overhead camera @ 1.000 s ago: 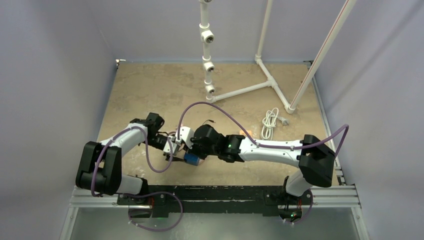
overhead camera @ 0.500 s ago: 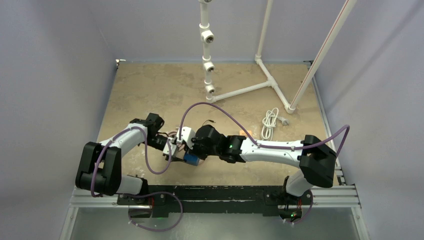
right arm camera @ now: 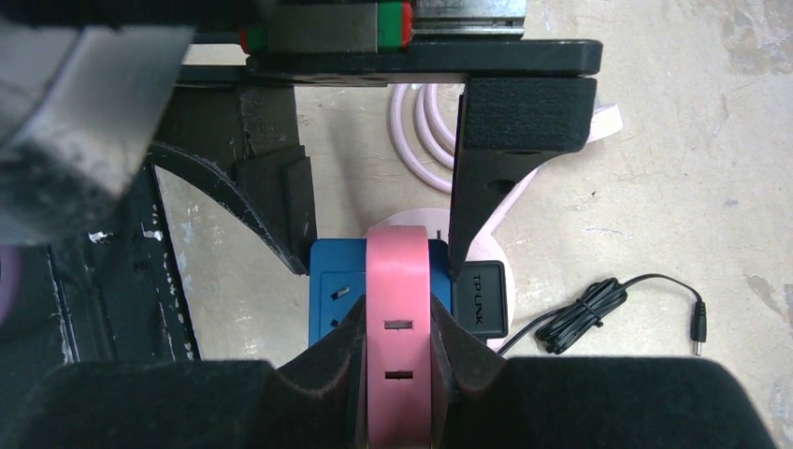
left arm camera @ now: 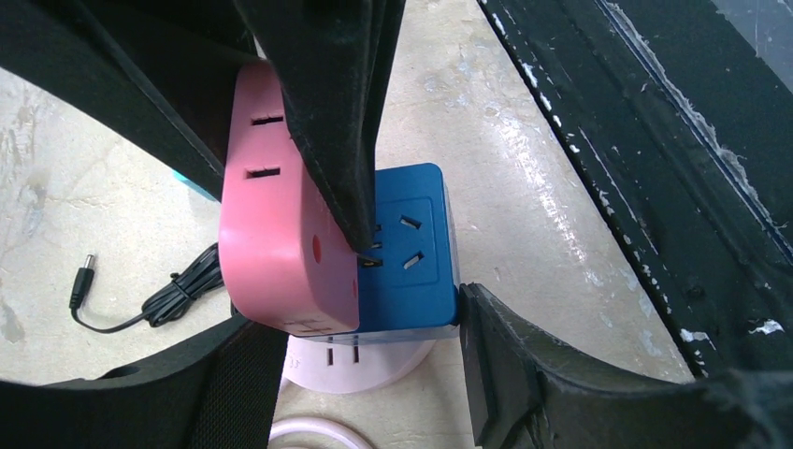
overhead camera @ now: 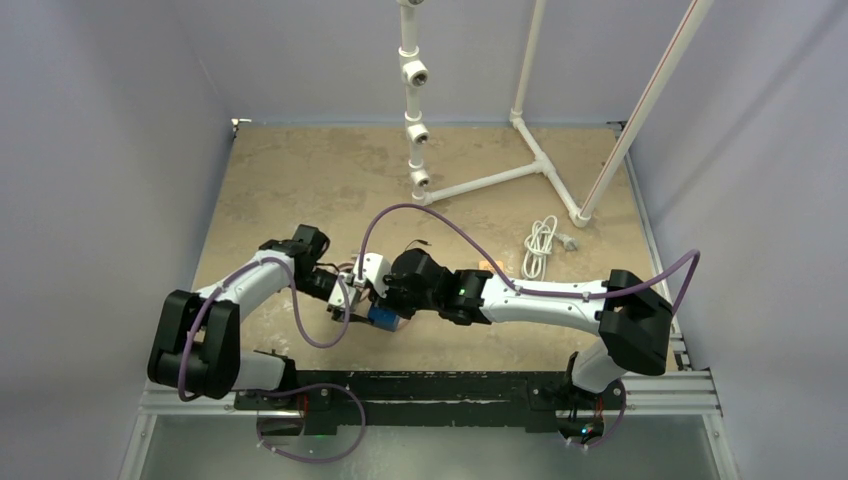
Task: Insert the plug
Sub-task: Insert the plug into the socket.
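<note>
Near desk (right arm camera: 655, 140) middle: right pincer (right arm camera: 397, 327) clenches plug (right arm camera: 397, 281) on socket (right arm camera: 332, 281), left pincer (left arm camera: 360, 327) clamps socket; I judge plug not yet seated.

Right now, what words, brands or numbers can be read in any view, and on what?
"TP-LINK": on the black adapter beside the blue socket.
Small print on the white base under the blue socket: too blurred to read.
Pink plug: slots only, no text.
</note>
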Robot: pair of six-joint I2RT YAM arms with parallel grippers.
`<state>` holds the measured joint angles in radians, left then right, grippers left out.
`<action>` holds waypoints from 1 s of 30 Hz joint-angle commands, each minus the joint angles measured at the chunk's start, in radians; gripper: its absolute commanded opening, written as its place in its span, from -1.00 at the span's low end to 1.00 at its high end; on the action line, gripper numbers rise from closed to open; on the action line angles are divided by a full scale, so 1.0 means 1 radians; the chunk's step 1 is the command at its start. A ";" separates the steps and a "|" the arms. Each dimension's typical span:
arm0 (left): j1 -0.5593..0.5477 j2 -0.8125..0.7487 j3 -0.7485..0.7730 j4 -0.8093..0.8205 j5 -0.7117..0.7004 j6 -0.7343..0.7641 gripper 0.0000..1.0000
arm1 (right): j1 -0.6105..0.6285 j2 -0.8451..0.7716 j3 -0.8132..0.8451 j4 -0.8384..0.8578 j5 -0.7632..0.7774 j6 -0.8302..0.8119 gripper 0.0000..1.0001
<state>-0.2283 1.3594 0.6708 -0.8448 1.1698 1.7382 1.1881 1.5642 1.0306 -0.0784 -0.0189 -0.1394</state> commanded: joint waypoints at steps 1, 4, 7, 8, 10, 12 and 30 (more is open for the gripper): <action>-0.021 -0.005 -0.009 0.151 -0.056 -0.079 -0.28 | 0.021 0.031 0.008 -0.059 -0.097 0.026 -1.00; -0.026 -0.018 -0.019 0.163 -0.064 -0.083 -0.42 | 0.021 0.029 0.006 -0.055 -0.099 0.041 -1.00; -0.036 -0.042 -0.042 0.211 -0.088 -0.126 -0.42 | 0.021 0.027 0.003 -0.050 -0.101 0.053 -1.00; -0.038 -0.052 -0.051 0.241 -0.097 -0.160 -0.42 | 0.022 0.028 0.003 -0.049 -0.102 0.056 -1.00; -0.044 -0.071 -0.066 0.292 -0.111 -0.216 -0.42 | 0.022 0.032 0.003 -0.046 -0.102 0.059 -1.00; -0.046 -0.080 -0.073 0.310 -0.114 -0.238 -0.42 | 0.022 0.038 0.004 -0.046 -0.103 0.060 -1.00; -0.060 -0.094 -0.098 0.426 -0.169 -0.349 -1.00 | 0.022 0.047 -0.019 -0.054 -0.167 0.084 -1.00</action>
<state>-0.2802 1.2442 0.5896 -0.5919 1.1191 1.4193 1.1744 1.5650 1.0336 -0.0956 -0.0181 -0.1169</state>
